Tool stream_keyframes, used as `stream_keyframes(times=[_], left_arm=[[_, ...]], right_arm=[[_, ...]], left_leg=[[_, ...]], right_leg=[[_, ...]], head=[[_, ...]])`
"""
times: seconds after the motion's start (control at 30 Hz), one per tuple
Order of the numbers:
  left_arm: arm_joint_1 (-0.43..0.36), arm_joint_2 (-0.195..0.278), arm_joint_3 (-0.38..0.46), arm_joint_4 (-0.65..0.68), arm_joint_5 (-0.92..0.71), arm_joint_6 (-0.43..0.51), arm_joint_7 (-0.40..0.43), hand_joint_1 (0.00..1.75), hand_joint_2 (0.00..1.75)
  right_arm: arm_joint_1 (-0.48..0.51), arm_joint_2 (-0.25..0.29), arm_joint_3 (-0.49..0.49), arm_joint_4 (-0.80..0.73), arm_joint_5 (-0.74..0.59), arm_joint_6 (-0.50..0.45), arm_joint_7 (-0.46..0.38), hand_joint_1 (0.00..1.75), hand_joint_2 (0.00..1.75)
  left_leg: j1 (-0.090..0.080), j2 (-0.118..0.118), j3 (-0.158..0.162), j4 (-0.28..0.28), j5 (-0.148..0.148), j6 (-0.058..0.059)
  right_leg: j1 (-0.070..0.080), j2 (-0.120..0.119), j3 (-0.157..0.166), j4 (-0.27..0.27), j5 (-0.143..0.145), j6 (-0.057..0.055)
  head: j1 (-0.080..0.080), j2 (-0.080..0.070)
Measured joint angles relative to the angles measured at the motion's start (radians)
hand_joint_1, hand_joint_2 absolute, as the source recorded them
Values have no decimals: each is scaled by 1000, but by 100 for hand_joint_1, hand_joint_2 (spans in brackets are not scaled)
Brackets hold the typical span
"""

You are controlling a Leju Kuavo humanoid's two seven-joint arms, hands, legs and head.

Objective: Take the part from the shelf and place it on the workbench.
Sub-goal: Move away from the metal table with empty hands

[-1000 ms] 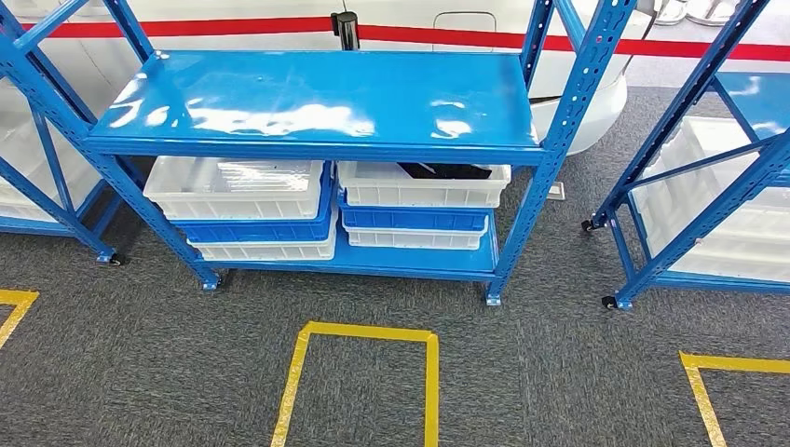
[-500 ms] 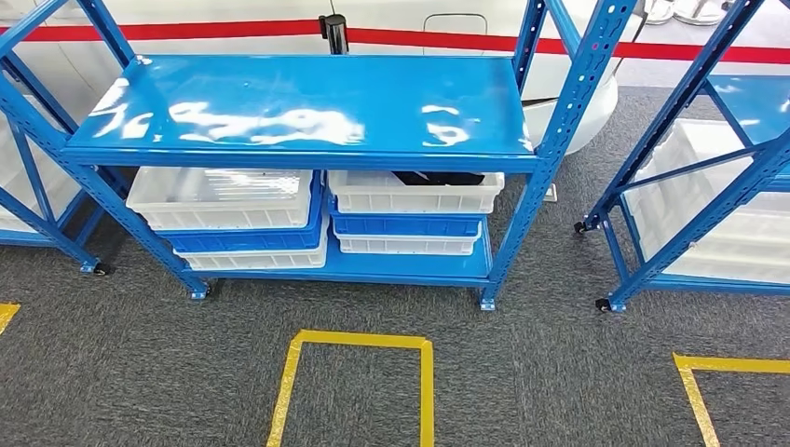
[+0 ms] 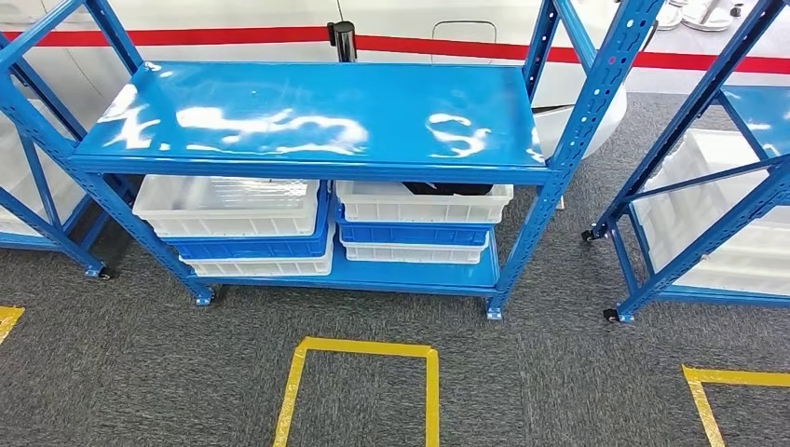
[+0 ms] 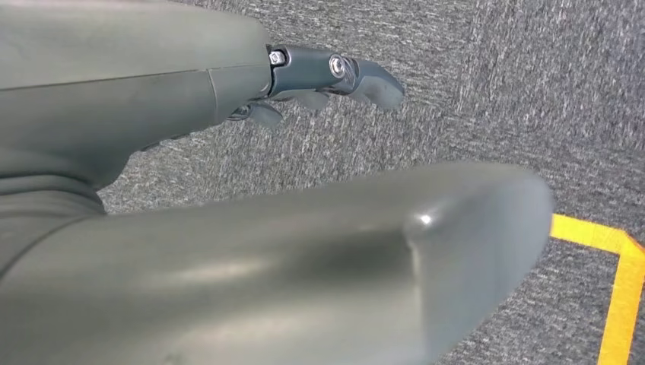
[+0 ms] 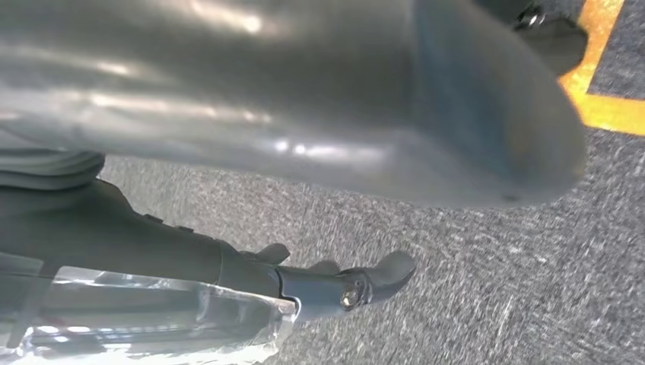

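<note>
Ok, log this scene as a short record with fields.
rack: blue shelf rack, top shelf bare
lower shelf: left crate stack, right crate stack, white and blue
part: dark part in the right stack's top white crate
floor: yellow tape square on grey carpet
left robot hand: fingers apart, holding nothing
right robot hand: over carpet, shiny clear thing beside it, grip unclear

Blue shelf [image 3: 307, 116]; white and blue bins [image 3: 233, 209] (part [image 3: 447, 188] seemingly black).
</note>
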Motion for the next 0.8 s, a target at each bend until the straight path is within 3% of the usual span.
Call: stream_keyframes(times=[0.07,0.13,0.2,0.23,0.27,0.3,0.4,0.47,0.57,0.6,0.63,0.7,0.73,0.77,0.8], left_arm=[[0,2,0,0,0,-6,2,0,175],[0,4,0,0,-1,-21,9,0,175],[5,6,-6,0,1,-36,24,0,175],[11,7,-15,0,8,-41,35,0,175],[20,10,-26,1,19,-45,46,0,175],[30,13,-41,2,36,-49,57,0,131],[58,24,-91,5,97,-66,88,0,0],[71,31,-129,6,138,-78,107,0,0],[86,41,-190,5,203,-94,137,0,0],[89,43,-212,2,225,-99,147,0,0],[91,47,-236,-3,249,-105,158,0,0],[92,52,-282,-19,293,-117,178,0,0],[92,56,-306,-30,316,-123,188,0,0],[91,58,-327,-40,335,-128,197,0,0],[89,60,-350,-55,356,-134,207,0,0]], right_arm=[[0,0,0,0,3,-2,3,0,87],[0,1,0,0,4,-2,8,0,175],[-1,2,0,-2,-2,4,17,0,175],[-1,2,0,-6,-8,9,21,0,175],[-1,1,0,-11,-16,15,23,0,175],[-1,0,1,-19,-24,21,24,0,131],[-3,-1,3,-47,-54,39,21,0,0],[-4,-2,5,-63,-75,51,18,0,0],[1,-5,12,-78,-107,68,14,0,0],[5,-7,14,-81,-117,74,12,0,0],[11,-9,17,-83,-129,80,10,0,0],[31,-15,23,-84,-151,93,6,0,0],[44,-17,27,-84,-162,99,4,0,0],[58,-19,31,-83,-172,105,2,0,0],[73,-21,34,-81,-182,111,0,0,0]], left_leg=[[6,1,-2,12,-10,-9],[15,0,-32,85,-57,-23],[24,0,-97,218,-121,-38],[29,0,-126,270,-137,-43],[33,0,-141,290,-133,-46],[36,0,-136,268,-108,-48],[38,0,-49,71,-3,-41],[30,0,-24,15,12,-31],[22,0,-18,3,16,-9],[22,0,-12,-9,22,0],[23,1,-7,-19,28,8],[20,2,-4,-26,33,17],[17,2,-5,-26,32,18],[15,1,-4,-25,31,19],[12,0,-3,-24,29,19]], right_leg=[[-8,2,4,-2,2,-14],[-16,2,10,-5,1,-26],[-13,2,13,-4,-2,-32],[-12,2,14,-4,-3,-34],[-12,3,15,-4,-5,-34],[-12,5,18,-4,-6,-34],[-10,11,27,-5,-13,-25],[-6,11,29,-6,-17,-13],[-5,8,32,-12,-20,8],[-4,8,25,4,-30,9],[-2,8,6,43,-51,5],[-2,7,-62,181,-111,-8],[-2,7,-95,245,-133,-10],[-2,7,-115,282,-143,-7],[-2,7,-114,274,-133,0]], head=[[-1,0],[-4,0],[-7,0],[-7,0],[-7,0],[-7,0],[-8,0],[-7,0],[-7,0],[-6,0],[-5,0],[-2,0],[0,0],[0,0],[1,0]])
